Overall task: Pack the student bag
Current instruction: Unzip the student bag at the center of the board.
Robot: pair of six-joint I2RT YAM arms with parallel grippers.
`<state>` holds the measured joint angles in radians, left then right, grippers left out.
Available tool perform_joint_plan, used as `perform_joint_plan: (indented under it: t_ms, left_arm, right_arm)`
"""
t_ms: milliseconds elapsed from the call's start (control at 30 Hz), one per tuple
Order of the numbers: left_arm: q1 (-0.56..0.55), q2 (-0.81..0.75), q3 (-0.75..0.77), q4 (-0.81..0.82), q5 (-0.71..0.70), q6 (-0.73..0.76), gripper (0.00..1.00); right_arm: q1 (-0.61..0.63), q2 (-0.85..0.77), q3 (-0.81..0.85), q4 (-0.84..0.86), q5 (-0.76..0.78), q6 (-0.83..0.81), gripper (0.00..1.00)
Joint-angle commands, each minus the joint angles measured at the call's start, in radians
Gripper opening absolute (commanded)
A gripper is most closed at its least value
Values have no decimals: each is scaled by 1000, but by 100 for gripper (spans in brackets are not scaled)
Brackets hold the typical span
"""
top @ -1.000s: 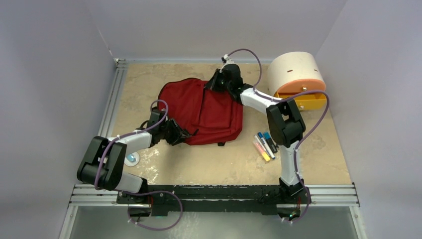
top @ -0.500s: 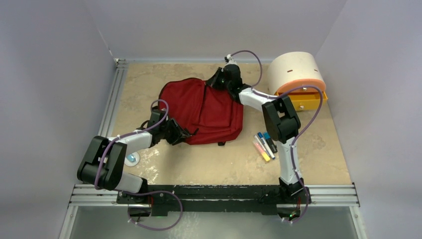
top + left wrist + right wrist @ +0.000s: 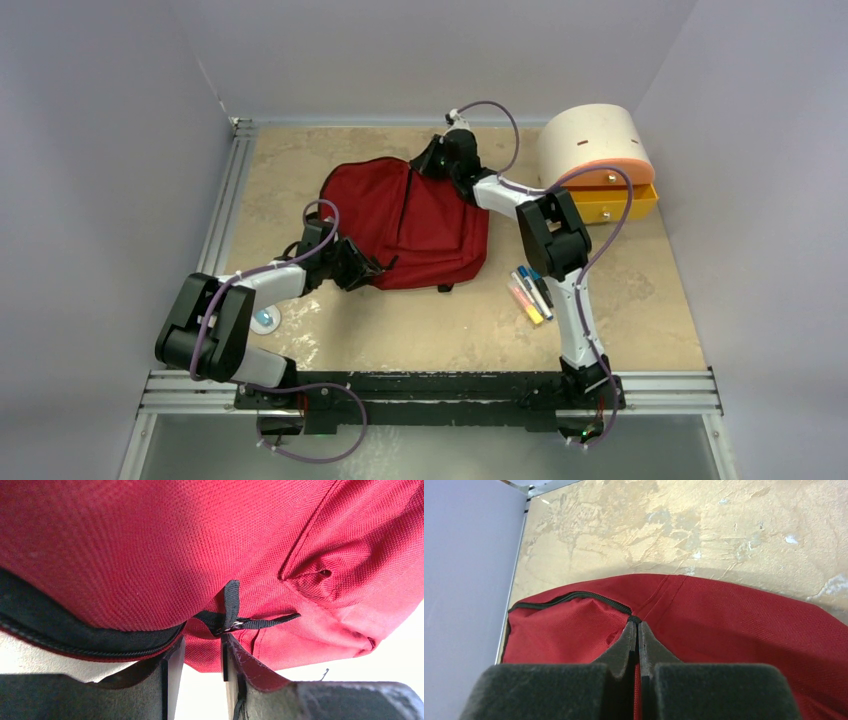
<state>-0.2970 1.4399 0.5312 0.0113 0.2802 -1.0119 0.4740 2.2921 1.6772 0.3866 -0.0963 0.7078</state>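
Dark red student bag (image 3: 410, 215) lies flat, left of the drawer box (image 3: 597, 150). I note the right gripper (image 3: 634, 622) clenched tight where the black zip (image 3: 574, 596) ends. It has crept slightly further from the box than a second ago, its elbow following. I judge the opening is under way. The left gripper (image 3: 200, 652), at the bag's edge farthest from the box, is unmoved, its fingers part open.

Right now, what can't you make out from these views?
Right wrist view: whether the shut right gripper pinches the student bag's zipper pull; its fingers cover it.
Top view: both grippers' tips, hidden by their wrists; the round object, half under the left arm; the markers' labels, too small.
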Motion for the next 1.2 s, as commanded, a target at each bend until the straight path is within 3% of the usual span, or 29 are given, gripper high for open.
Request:
perform_joint_plan:
  t_ms: [0,167,433,767,867,1167]
  left_arm:
    - [-4,43,-33,-123,-122,55,34]
    - [-4,43,-33,-122,-121,57,34]
    - [-4,-28,2,-166,-109,85,37]
    - [-4,-206,218,-336,-130,183,51]
    - [-4,-184,290,-348,-124,241,58]
    - [-43,-51,444,-257,-91,357,61]
  right_arm:
    - [-31,-5,73,67,93,-53,0]
    - [-31,-26,71,62,109,-91,0]
    - [-31,-194,-74,76,114,-167,29]
    - [-31,-486,-364,25,171,-140,49]
    - [-32,-564,-446,-7,160,-107,53]
    - [-31,-764,-629,-136,188,-100,69]
